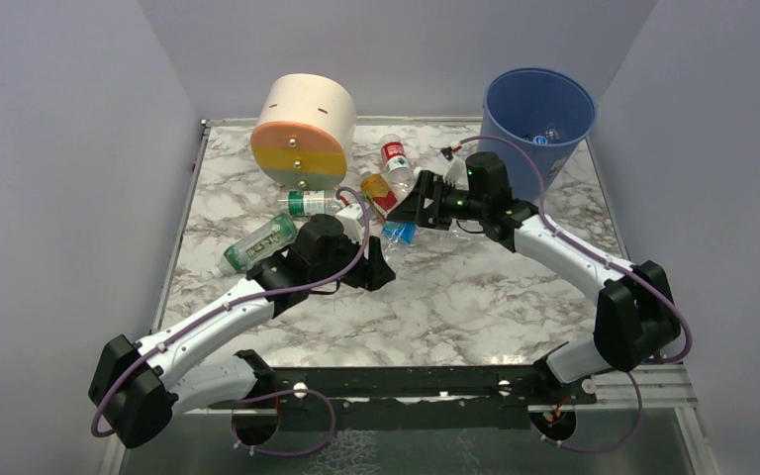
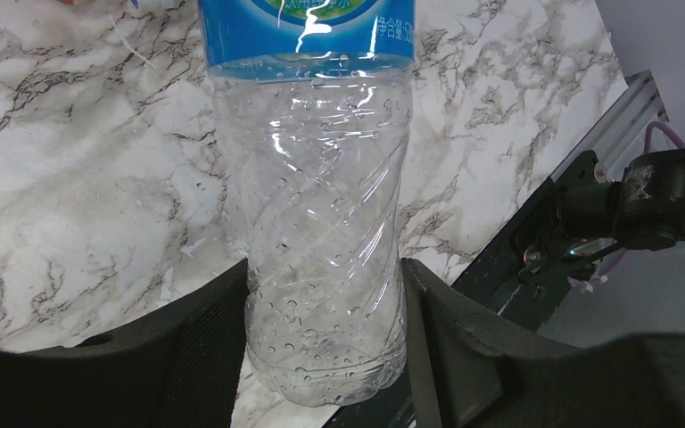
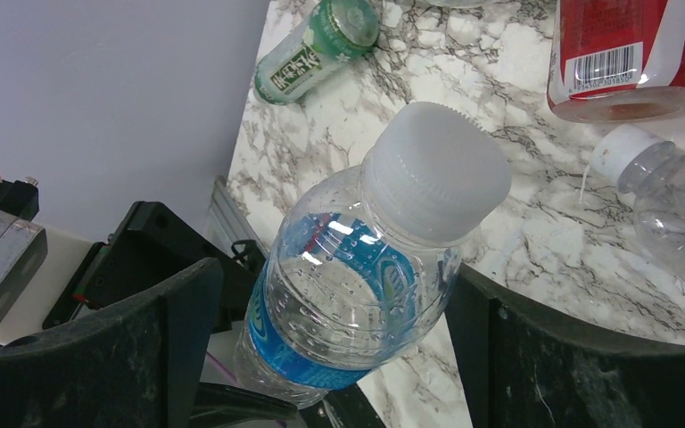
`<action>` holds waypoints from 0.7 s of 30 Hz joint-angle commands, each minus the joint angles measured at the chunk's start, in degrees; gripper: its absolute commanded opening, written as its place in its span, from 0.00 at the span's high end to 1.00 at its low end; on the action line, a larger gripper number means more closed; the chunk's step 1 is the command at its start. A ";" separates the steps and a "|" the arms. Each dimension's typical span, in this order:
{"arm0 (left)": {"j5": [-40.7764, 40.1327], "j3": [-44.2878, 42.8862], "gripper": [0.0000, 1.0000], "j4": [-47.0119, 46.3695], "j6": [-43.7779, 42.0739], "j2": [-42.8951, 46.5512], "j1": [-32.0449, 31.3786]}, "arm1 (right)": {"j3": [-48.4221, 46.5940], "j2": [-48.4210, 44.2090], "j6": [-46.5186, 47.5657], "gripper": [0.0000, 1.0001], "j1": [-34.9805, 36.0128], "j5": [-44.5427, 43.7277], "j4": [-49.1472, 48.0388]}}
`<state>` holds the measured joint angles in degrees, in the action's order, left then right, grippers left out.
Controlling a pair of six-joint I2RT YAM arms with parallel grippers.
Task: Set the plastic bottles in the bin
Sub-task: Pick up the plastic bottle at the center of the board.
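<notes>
A clear bottle with a blue label (image 1: 399,233) hangs over the table's middle between both grippers. My left gripper (image 1: 380,268) is shut on its base, and both fingers press the clear base (image 2: 321,339) in the left wrist view. My right gripper (image 1: 414,205) is open around the bottle's shoulder (image 3: 357,285) just below the white cap (image 3: 437,169); a gap shows at the left finger (image 3: 165,339). The blue bin (image 1: 515,148) stands at the back right with bottles inside (image 1: 542,137). Loose bottles lie behind: two green-labelled (image 1: 260,242) (image 1: 309,203), one orange-tinted (image 1: 381,190), one red-labelled (image 1: 394,153).
A cream, orange and yellow cylinder (image 1: 303,129) lies at the back left. In the right wrist view a green bottle (image 3: 317,40), a red-labelled bottle (image 3: 633,58) and a clear white-capped one (image 3: 678,196) lie on the marble. Grey walls close three sides.
</notes>
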<state>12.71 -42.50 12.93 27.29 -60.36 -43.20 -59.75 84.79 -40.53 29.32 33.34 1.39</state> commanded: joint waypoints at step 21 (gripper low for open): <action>-0.92 0.03 0.37 -3.16 -0.51 -1.25 -1.01 | -0.44 2.07 -0.63 0.32 1.77 1.90 -3.58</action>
<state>12.43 -42.50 12.88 27.18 -61.17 -43.64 -59.75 86.00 -40.56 29.65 33.28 -0.16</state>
